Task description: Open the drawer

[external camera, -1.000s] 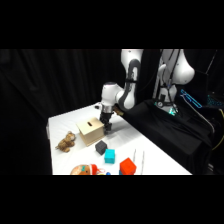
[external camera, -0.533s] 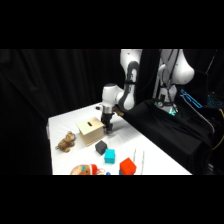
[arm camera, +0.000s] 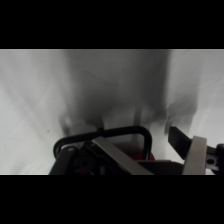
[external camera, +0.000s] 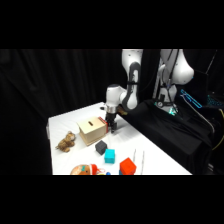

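Side view shows the white counter point(external camera: 70, 125), where the arm reaches down to the right face of the pale wooden box point(external camera: 91, 131), at the drawer point(external camera: 100, 127). The claw point(external camera: 111, 124) hangs just beside it; whether it is open or grips the handle, I cannot tell. I judge the grasp step is in hand; next comes a straight pull outward. The drawer looks red and closed.

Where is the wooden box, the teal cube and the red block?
wooden box point(external camera: 91, 131), side view, on its pale front face.
teal cube point(external camera: 109, 155), side view, on its top.
red block point(external camera: 127, 165), side view, on its top face.
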